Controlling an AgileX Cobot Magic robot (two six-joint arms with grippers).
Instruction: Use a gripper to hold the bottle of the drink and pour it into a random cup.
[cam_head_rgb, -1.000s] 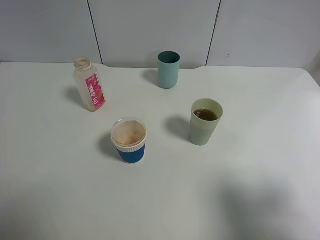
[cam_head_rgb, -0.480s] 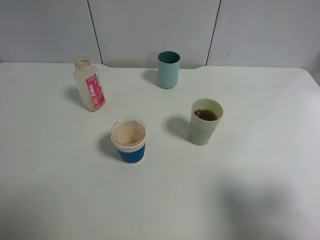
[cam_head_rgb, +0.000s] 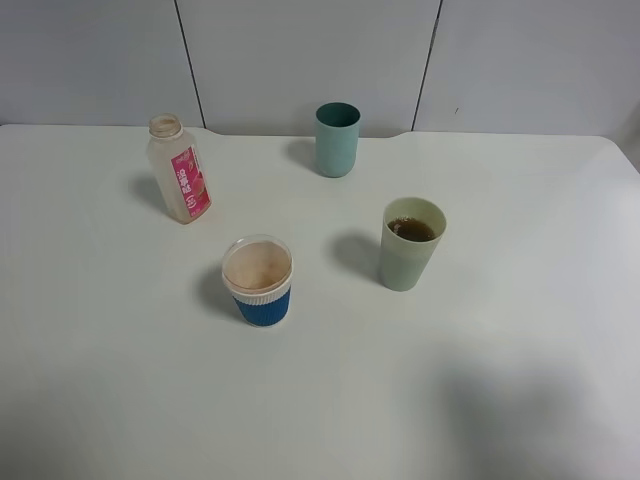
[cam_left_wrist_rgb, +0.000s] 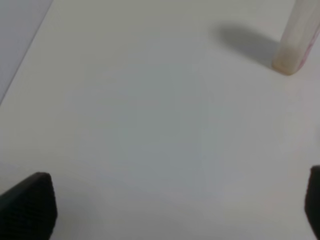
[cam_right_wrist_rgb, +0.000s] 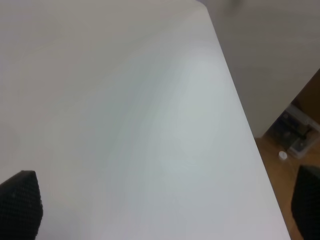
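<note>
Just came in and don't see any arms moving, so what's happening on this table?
Nothing is being handled right now. The bottle of the drink stands uncapped and looks nearly empty; the cup already holds brown drink. A teal tumbler and a blue-and-white ribbed cup stand apart from them. The left gripper is open above bare table near the bottle's base; the right gripper is open near the table's edge.

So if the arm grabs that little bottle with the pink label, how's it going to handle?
The bottle looks nearly empty and made of thin clear plastic, so it is probably light and may flex under a firm squeeze. It stands tall on a narrow base with no cap visible, so a sideways nudge could tip it.
</note>
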